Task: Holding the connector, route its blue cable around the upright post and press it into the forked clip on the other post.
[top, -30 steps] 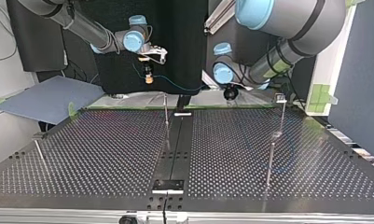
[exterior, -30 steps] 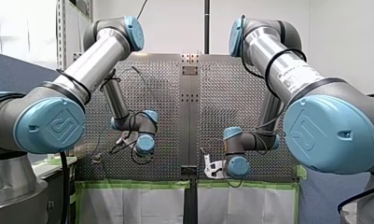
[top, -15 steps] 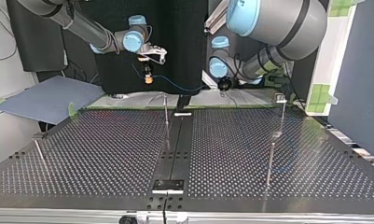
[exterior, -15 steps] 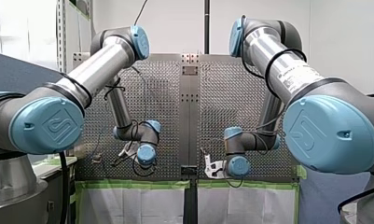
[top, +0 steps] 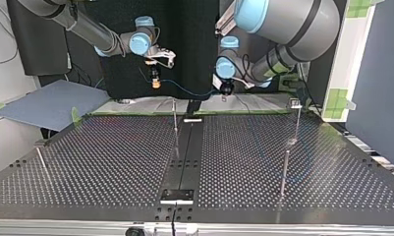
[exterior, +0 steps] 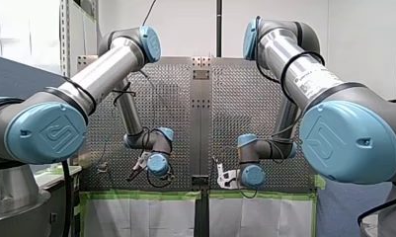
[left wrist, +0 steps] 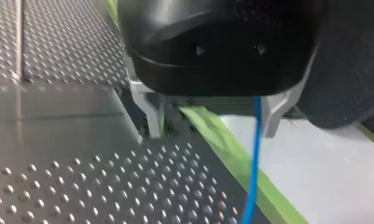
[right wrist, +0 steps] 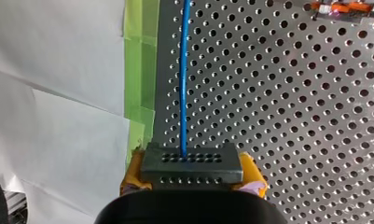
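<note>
connector (right wrist: 191, 161) = dark grey block w/ rows of holes, clamped in my right gripper (right wrist: 191, 179)'s yellow pads (right wrist: 128, 177), by the counter (right wrist: 292, 93)'s green-taped edge. thin blue cable (left wrist: 254, 168) runs btwn my left gripper (left wrist: 212, 123)'s spread fingers. upright post (top: 175, 115) is well apart from both.

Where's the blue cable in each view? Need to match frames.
Front view: too thin to make out.
Top view: blue cable sags from the connector toward the view's right.
Left wrist view: hangs between the left gripper's open fingers.
Right wrist view: runs ahead from the connector.
Shared landmark: green tape on the table edge.
</note>
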